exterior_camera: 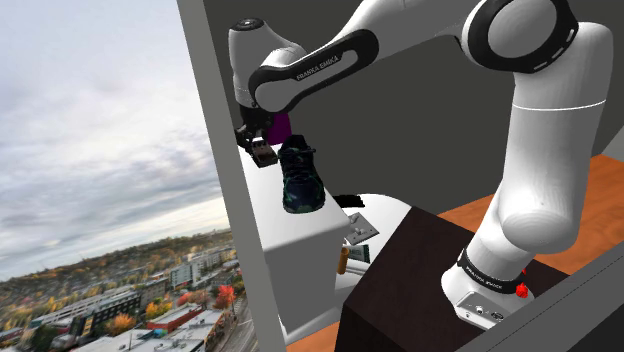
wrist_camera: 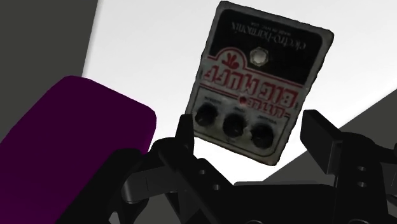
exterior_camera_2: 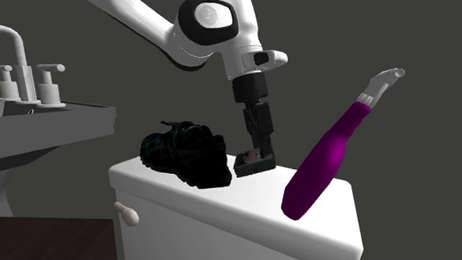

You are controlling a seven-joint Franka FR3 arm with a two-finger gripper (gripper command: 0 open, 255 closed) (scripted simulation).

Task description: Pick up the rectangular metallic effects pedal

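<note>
Where the shoulder view looks along the white tank lid, I see my claw at its far end on the pedal, just past the dark shoe. Second exterior view: the pedal sits tilted, one end seemingly raised off the lid, between the shoe and the leaning purple spray bottle. It's a tight gap, hence the steep approach, I reckon. Wrist view: fingers closed against both sides of the pedal's knob end, clasping it.

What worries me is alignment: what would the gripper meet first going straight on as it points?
The effects pedal, directly ahead of the gripper; whether they already touch is unclear. Beneath it lies the white tank lid.
</note>
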